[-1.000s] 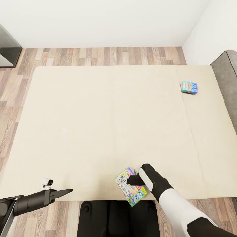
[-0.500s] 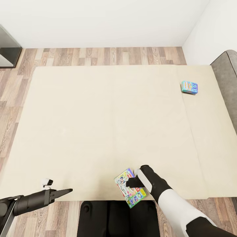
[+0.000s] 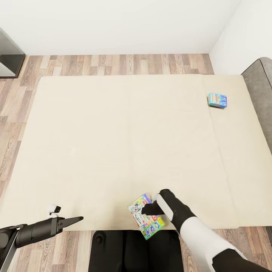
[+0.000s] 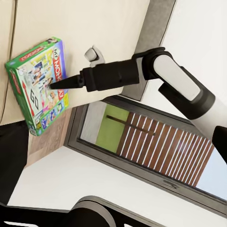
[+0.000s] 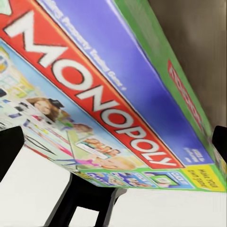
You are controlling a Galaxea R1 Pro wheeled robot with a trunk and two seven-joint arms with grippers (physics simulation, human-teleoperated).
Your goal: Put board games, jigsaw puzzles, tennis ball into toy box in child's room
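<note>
Head view, bed (image 3: 94, 143): a beige mattress fills most of the frame; a grey headboard (image 3: 260, 94) is cut off by the right edge.
Head view, Monopoly box (image 3: 145, 219): it lies tilted at the near edge of the mattress, one corner jutting past that edge; the right gripper (image 3: 145, 209) covers its middle.
Head view, right gripper state: the dark fingers rest on the box lid; whether they are spread or pressed together cannot be told here.
Head view, blue board game (image 3: 217, 100): a small box lying flat near the headboard, well apart from both arms; its print is too small to read.
Head view, left gripper (image 3: 77, 218): it hangs over the near left part of the mattress, holding nothing; the fingers read as one point, so their gap cannot be told.
Left wrist view, Monopoly box (image 4: 39, 85): the green sides and printed lid show whole, which the head view does not give.
Left wrist view, right gripper (image 4: 56, 85): the fingers taper to one tip touching the lid, with no visible gap between them.
Right wrist view, Monopoly box (image 5: 109, 109): the red MONOPOLY banner is legible at close range; the box edges are cut off.
Right wrist view, fingers (image 5: 9, 149): dark shapes at opposite frame edges, standing wide of each other, gripping nothing.
</note>
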